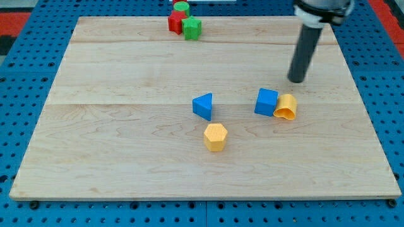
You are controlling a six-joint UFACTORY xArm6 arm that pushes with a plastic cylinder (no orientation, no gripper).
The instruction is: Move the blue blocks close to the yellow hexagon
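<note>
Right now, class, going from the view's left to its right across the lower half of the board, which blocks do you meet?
blue triangle → yellow hexagon → blue cube → yellow cylinder-like block

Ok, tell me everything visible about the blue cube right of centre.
The blue cube looks like solid, matte plastic and sits flat on the wooden board, slightly turned. Its right side touches a yellow rounded block. My tip is just above and to its right, apart from it. The blue triangle lies well to its left.
</note>
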